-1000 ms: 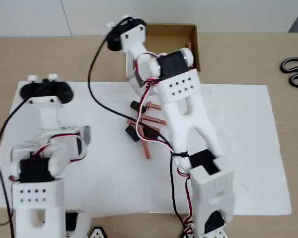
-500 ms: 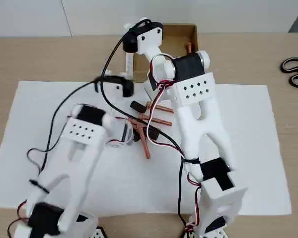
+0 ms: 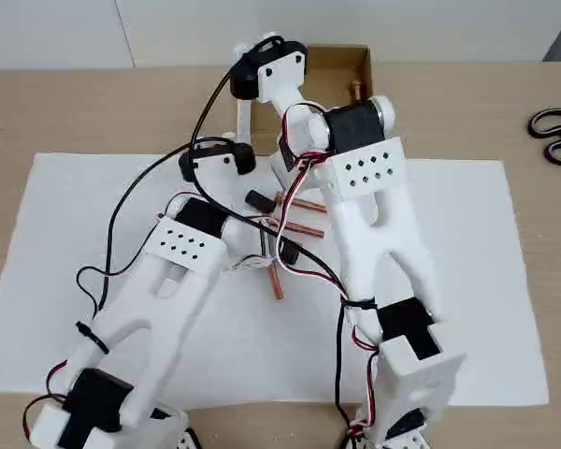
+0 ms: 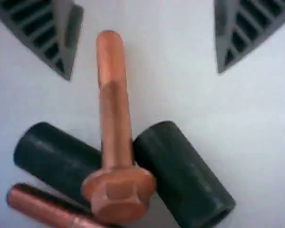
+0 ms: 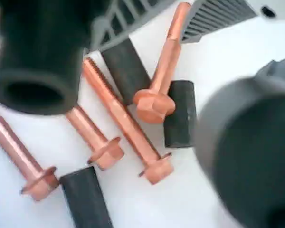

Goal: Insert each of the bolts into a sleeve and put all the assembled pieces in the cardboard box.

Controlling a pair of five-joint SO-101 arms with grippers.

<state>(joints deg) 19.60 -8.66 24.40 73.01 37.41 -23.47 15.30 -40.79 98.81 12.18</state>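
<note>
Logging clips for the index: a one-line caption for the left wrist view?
Open left gripper hovers over a copper bolt resting on two black sleeves on white paper.

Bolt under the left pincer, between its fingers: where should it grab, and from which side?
The bolt lies tilted, head end propped on two sleeves, so only the shank's tip half has bare paper either side. Probably best: left pincer straight down from above, closing across that tip half.

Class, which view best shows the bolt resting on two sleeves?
Left wrist view: the bolt shows whole, head to tip. The right wrist view shows it farther off; the high view's arms mostly hide it.
</note>
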